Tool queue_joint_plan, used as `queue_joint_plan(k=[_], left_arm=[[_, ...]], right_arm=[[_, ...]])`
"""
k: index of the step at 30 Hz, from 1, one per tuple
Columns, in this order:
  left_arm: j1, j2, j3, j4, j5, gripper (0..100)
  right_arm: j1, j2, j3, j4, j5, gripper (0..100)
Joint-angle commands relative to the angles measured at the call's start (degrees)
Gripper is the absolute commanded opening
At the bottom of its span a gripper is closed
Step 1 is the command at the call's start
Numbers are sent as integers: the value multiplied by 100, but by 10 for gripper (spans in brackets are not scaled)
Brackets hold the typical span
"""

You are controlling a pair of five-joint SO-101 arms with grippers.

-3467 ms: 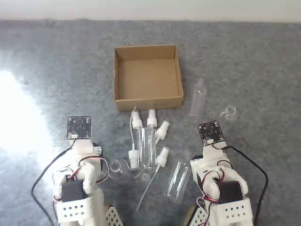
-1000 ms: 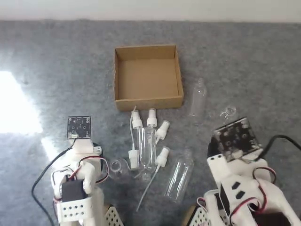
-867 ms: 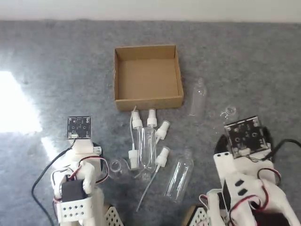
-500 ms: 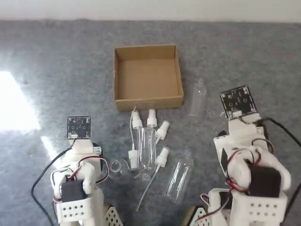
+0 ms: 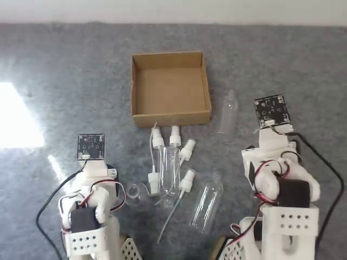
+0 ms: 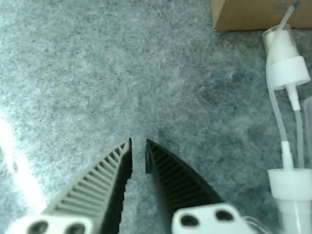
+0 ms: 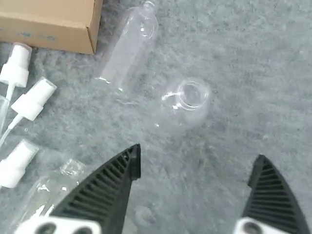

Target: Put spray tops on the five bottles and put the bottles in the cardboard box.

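**A:** Bottles (image 5: pixel 207 201), seen from above: how many can you make out?

**B:** It's hard, since they are clear plastic on a grey, felt-like tabletop (image 5: pixel 65 70). One lies near the right arm's base and one among the white spray tops (image 5: pixel 175 135). Another lies off a corner of the cardboard box (image 5: pixel 172 118). All are outside it. Both claws sit hidden under square black camera boards (image 5: pixel 91 146), so I cannot tell their state from here.

**A:** And the left wrist view?

**B:** The left claw (image 6: pixel 138 144) has ribbed, tapering fingers nearly pressed together. There is a thin slit between the tips and nothing in it. Off to one side lies a spray top with a thin tube, and a second is cut off at the edge. A box corner shows farther ahead.

**A:** The right wrist view?

**B:** The right claw (image 7: pixel 197 156) is spread wide and grips nothing. Just ahead of its tips a bottle (image 7: pixel 185 105) stands with its round mouth towards the camera. Beyond it a long bottle (image 7: pixel 127 46) lies beside the box corner. Three spray tops lie beside one finger, which half hides a further bottle.
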Motion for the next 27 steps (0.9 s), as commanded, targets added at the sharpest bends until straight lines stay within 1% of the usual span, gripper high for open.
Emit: queue_joint_plan(k=[1,6,9,16,19,27], left_arm=[[-26,-105,-57,26,-9,43],[-26,-105,-57,26,-9,43],[-26,-105,-57,26,-9,43],[-26,-105,-57,26,-9,43],[-26,-105,-57,26,-9,43],[-26,-105,-57,26,-9,43]], right_arm=[[-321,101,149,-514,-378,376],[-347,101,422,-971,-475,361],[-347,101,642,-1270,-686,362],[-338,110,782,-1552,-765,362],[-330,127,923,-1824,-967,362],[-295,1200,747,-2334,-967,362]])
